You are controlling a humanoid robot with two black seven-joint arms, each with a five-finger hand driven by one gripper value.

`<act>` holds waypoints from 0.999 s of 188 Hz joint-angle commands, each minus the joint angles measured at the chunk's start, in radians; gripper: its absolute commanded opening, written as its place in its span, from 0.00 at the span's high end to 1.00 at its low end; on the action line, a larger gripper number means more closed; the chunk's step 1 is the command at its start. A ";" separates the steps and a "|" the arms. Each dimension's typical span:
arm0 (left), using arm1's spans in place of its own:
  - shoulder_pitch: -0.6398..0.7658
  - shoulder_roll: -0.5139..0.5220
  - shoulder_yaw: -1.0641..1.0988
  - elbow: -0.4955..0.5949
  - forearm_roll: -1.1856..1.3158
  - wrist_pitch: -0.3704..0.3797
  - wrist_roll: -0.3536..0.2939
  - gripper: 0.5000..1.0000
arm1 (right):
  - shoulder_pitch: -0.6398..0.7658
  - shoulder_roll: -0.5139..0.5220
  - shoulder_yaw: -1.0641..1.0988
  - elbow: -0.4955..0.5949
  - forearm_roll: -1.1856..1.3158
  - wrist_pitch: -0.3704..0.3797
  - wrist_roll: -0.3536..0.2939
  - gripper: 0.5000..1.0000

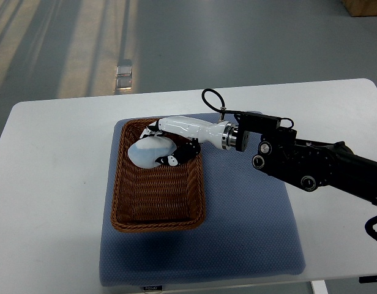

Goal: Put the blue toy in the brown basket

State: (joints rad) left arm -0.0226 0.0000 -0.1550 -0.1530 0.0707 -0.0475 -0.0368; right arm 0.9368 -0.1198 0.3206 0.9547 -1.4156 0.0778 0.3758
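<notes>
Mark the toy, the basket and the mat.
blue toy [147,153], top view, on its pale rounded body
brown basket [158,199], top view, on its bare woven floor
blue mat [250,226], top view, on open fabric right of the basket

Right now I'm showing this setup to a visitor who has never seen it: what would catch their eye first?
Likely the right hand, white with black fingers, reaching in from the right on a bulky black arm and closed on the pale blue toy over the far end of the brown basket. Next, the basket itself, lying on a blue mat in the middle of the white table.
</notes>
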 commanded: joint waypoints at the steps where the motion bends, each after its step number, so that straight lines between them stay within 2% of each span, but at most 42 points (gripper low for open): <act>1: 0.000 0.000 0.000 0.000 0.000 0.000 0.000 0.00 | -0.004 0.025 -0.011 -0.037 0.000 -0.003 -0.001 0.60; 36: -0.002 0.000 0.000 0.000 0.000 0.000 0.000 0.00 | -0.004 0.026 -0.025 -0.040 -0.003 -0.003 -0.012 0.48; 65: -0.002 0.000 0.000 0.000 0.000 0.000 0.000 0.00 | -0.004 0.025 -0.020 -0.039 -0.002 -0.004 -0.012 0.29; 124: -0.002 0.000 0.000 0.003 0.000 0.001 0.000 0.00 | -0.007 0.000 0.018 -0.037 0.017 -0.012 -0.011 0.24; 159: -0.002 0.000 0.000 0.003 0.000 0.000 0.000 0.00 | -0.066 -0.020 0.224 -0.040 0.072 0.005 -0.017 0.24; 188: -0.004 0.000 0.000 0.003 0.000 0.000 0.000 0.00 | -0.112 -0.035 0.365 -0.051 0.227 -0.010 -0.072 0.24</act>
State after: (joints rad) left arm -0.0254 0.0000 -0.1549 -0.1503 0.0704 -0.0475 -0.0368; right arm 0.8550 -0.1486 0.5998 0.9125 -1.2921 0.0785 0.3369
